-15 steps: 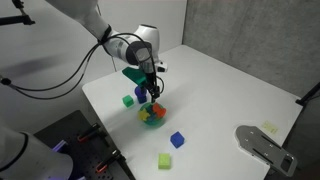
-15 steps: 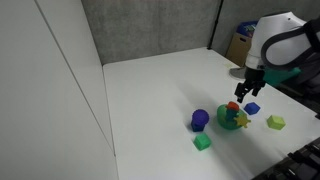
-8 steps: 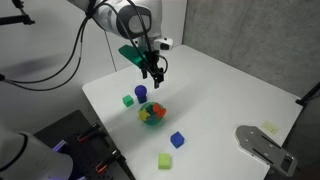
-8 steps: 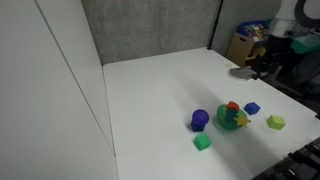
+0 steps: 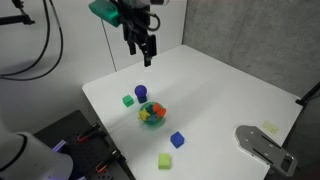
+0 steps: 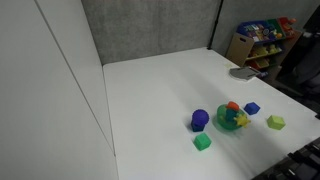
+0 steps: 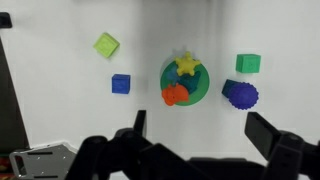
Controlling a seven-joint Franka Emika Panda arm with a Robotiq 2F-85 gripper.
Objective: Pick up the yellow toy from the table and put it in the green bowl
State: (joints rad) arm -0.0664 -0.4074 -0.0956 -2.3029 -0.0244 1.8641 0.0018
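The yellow toy [image 7: 186, 64], star-like and knobbly, lies inside the green bowl [image 7: 201, 92] next to an orange-red toy [image 7: 176, 95]. The bowl also shows in both exterior views [image 5: 152, 115] [image 6: 233, 119], with the yellow toy at its rim [image 6: 243, 120]. My gripper [image 5: 145, 52] is open and empty, raised high above the table, well clear of the bowl. In the wrist view its two fingers [image 7: 198, 133] spread wide below the bowl.
A purple knobbly toy [image 7: 241, 95] lies beside the bowl. A green cube [image 7: 248, 63], a blue cube [image 7: 121, 84] and a lime cube [image 7: 106, 45] lie around it on the white table [image 5: 220, 95]. A grey device [image 5: 263, 143] sits at the table's edge.
My gripper has risen from just above the bowl to high over the table, open and empty. It has left the frame in an exterior view. The yellow toy stays in the bowl.
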